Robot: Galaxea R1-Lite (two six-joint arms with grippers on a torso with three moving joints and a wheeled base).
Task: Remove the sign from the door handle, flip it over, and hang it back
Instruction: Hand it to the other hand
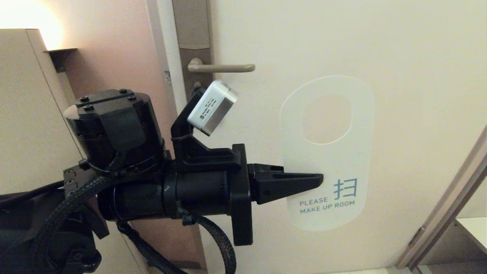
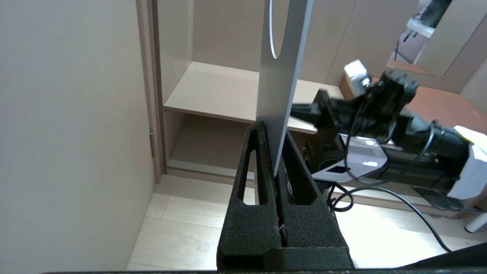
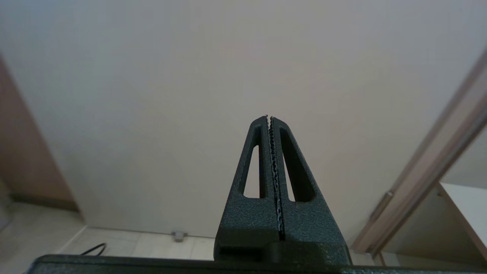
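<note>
Before the door, the left pincer [image 1: 317,179] pinches the sign [image 1: 328,152], edge-on in the wrist view.

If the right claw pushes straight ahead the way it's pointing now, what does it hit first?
Most likely the door: its plain pale face fills the right wrist view straight beyond the shut, empty right claw, with nothing visible between. How far off it is can't be judged. The sign, held by the left claw, seems out of that line.

The sign [image 1: 327,152] (white face showing) stands upright, off the door handle [image 1: 222,68].
</note>
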